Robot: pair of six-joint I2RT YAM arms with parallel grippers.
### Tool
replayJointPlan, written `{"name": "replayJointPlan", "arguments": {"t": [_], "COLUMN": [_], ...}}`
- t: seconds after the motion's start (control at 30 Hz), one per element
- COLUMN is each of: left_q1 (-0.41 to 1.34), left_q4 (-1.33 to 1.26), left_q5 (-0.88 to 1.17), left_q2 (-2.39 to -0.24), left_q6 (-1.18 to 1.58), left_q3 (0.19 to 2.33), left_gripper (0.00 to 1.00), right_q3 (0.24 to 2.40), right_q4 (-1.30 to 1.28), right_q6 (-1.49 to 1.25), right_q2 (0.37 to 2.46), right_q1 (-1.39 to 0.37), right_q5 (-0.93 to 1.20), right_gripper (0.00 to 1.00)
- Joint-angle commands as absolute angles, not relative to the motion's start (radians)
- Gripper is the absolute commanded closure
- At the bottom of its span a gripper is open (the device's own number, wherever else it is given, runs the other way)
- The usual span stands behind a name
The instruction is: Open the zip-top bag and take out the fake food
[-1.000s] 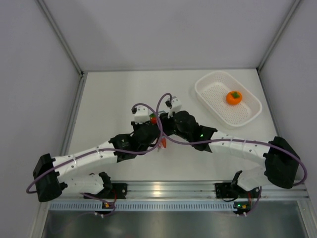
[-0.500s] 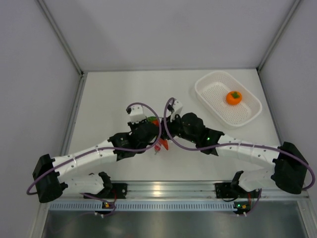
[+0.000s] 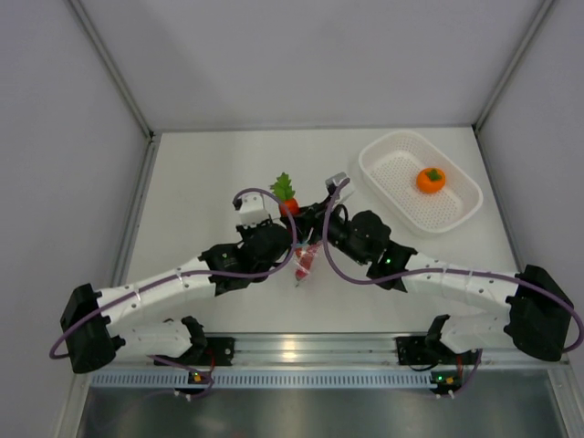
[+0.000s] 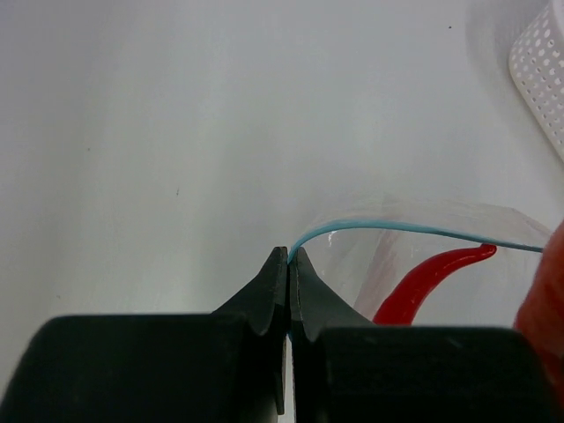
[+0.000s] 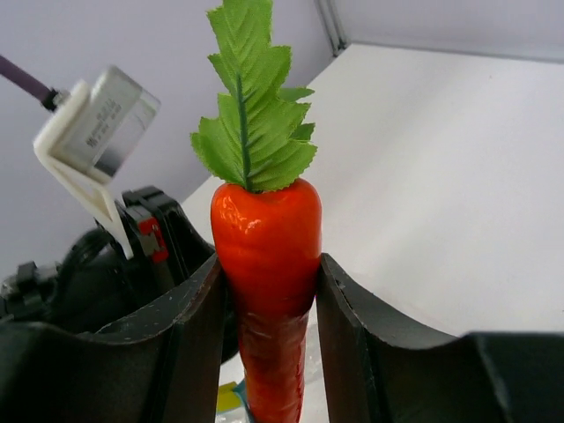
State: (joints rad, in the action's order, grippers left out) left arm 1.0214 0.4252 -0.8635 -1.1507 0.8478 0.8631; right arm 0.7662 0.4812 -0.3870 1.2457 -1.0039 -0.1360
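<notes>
The clear zip-top bag hangs at the table's middle, its light blue zip strip pinched in my shut left gripper. The red chili pepper lies inside the bag. My right gripper is shut on the orange carrot, whose top half with green leaves sticks out above the fingers while its lower part is still within the bag's mouth. In the top view the two grippers meet at the bag. The round orange sits in the white basket.
The white perforated basket stands at the back right; its corner shows in the left wrist view. Purple cables loop over both wrists. Walls close in the table on three sides.
My right gripper has drawn the carrot up and back out of the bag; its green leaves now stand clear above the arms. The left gripper keeps holding the bag's edge.
</notes>
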Motion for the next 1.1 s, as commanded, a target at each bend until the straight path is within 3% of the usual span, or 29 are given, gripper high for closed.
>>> {"name": "replayJointPlan", "arguments": {"t": [0.0,0.27,0.53,0.77,0.9,1.07], "left_q1": [1.012,1.014,1.014,1.012,1.012,1.012], "left_q4": [0.442,0.445,0.443,0.44,0.442,0.442], "left_q5": [-0.871,-0.857,-0.848,-0.81,-0.813,-0.828], "left_q2": [-1.16,-1.175,-1.17,-1.17,-1.187,-1.253], "left_q6": [0.861,0.868,0.861,0.873,0.894,0.916], "left_q3": [0.868,0.873,0.877,0.896,0.926,0.988], "left_gripper": [1.0,1.0,1.0,1.0,1.0,1.0], "right_q3": [0.776,0.621,0.627,0.646,0.739,0.796], "right_q4": [0.672,1.274,1.708,1.659,1.204,1.114], "right_q6": [-0.41,-0.402,-0.325,-0.428,-0.492,-0.569], "right_q2": [1.212,1.284,1.456,1.462,1.382,1.338], "right_q1": [-0.999,-0.999,-0.996,-0.989,-0.989,-0.988], "right_q5": [-0.199,-0.498,-0.523,-0.445,-0.361,-0.319], "right_gripper": [1.0,1.0,1.0,1.0,1.0,1.0]}}
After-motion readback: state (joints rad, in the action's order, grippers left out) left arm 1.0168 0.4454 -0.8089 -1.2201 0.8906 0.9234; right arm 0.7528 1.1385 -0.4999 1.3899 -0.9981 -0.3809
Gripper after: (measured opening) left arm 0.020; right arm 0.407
